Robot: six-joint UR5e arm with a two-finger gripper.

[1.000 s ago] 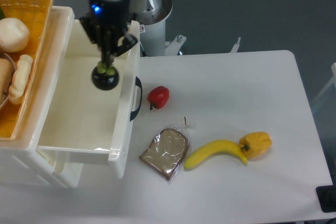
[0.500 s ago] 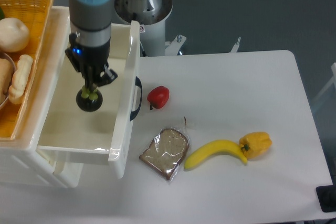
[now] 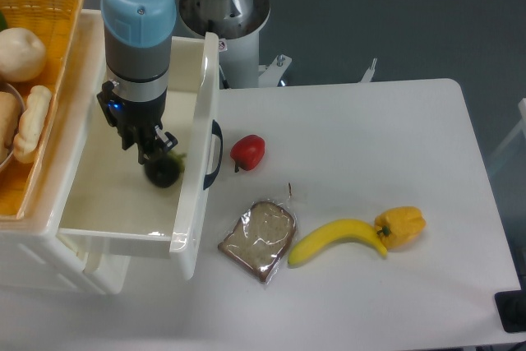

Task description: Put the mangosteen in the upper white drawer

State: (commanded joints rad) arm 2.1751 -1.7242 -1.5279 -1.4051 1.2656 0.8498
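The mangosteen (image 3: 165, 173), a dark round fruit, lies on the floor of the upper white drawer (image 3: 115, 203), near the drawer's front wall with the black handle (image 3: 215, 154). Its green cap (image 3: 176, 158) is tipped to the right. My gripper (image 3: 151, 150) reaches down into the drawer just above and left of the fruit. Its fingers stand slightly apart and the cap is no longer between them.
An orange wicker basket (image 3: 66, 6) with bread and other food sits on top at the left. On the table lie a red pepper (image 3: 248, 152), a bagged bread slice (image 3: 259, 238), a banana (image 3: 337, 239) and a yellow pepper (image 3: 401, 226).
My gripper went lower into the drawer with the mangosteen. The fruit has left the fingertips and now rests on the drawer floor, tipped to the right.
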